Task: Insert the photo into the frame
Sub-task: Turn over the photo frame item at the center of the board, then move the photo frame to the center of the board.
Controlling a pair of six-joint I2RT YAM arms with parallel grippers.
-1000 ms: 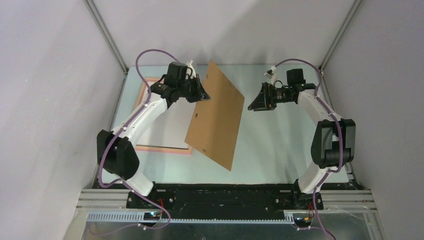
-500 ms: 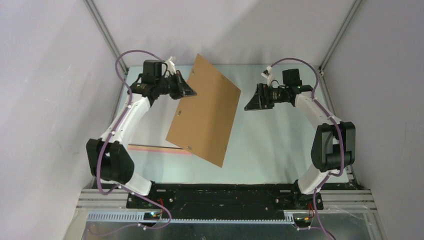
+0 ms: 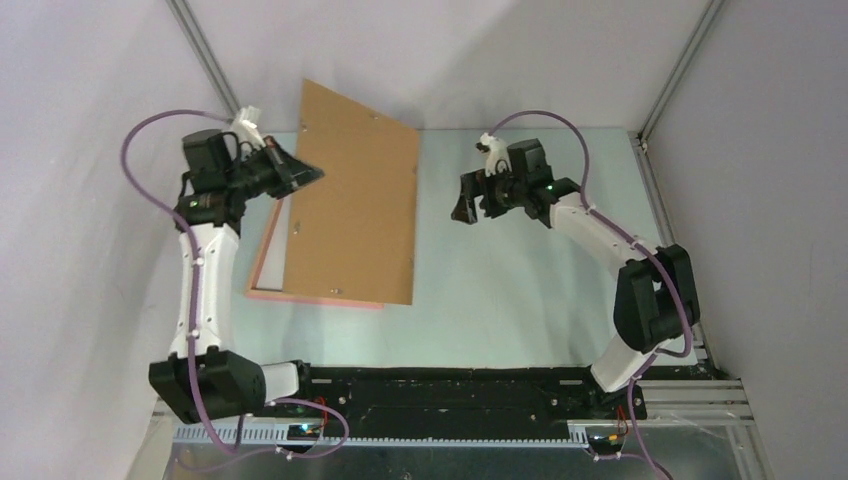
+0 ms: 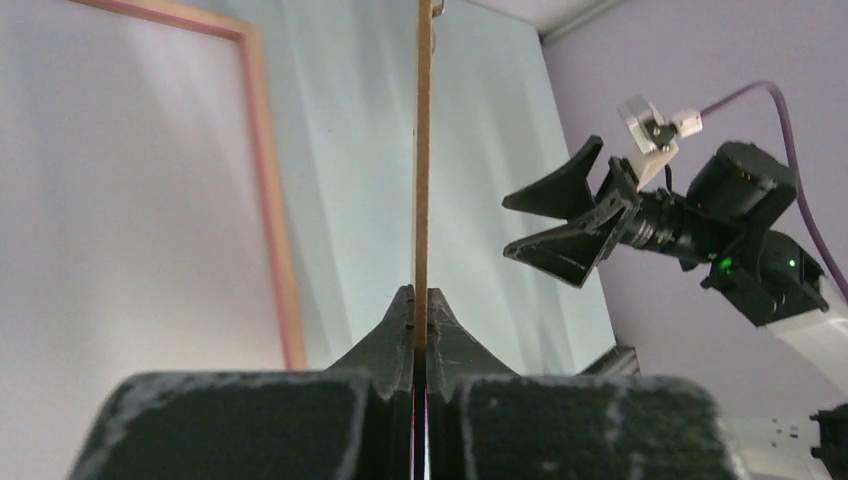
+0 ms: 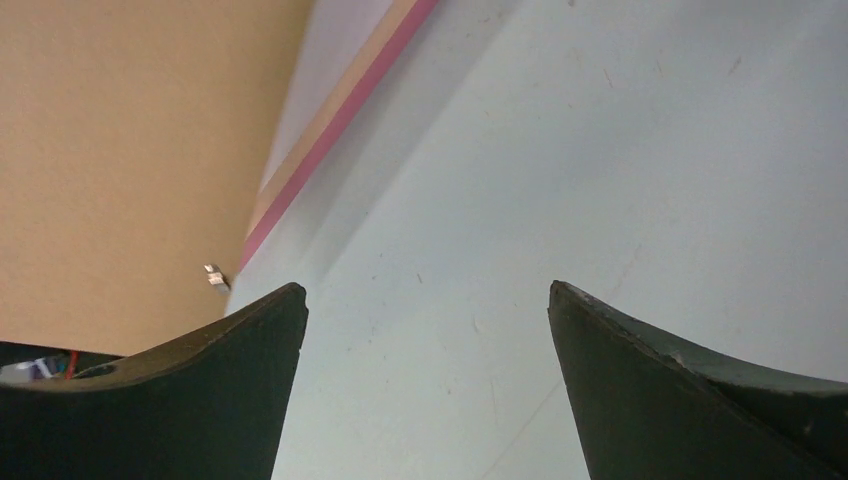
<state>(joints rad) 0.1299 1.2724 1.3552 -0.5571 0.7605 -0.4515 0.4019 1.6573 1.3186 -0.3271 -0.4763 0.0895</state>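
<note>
Our left end effector (image 3: 310, 176) pinches the board (image 3: 350, 210), probably stiff and light, by its edge, tilted over the frame (image 3: 300, 296) on the desk (image 3: 520, 280). The right end effector (image 3: 466, 203) gapes empty. We see no photo.

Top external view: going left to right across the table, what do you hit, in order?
frame (pink left rail) → backing board → bare table → right gripper. The left gripper overlaps the board's left edge, so it is left out.
</note>
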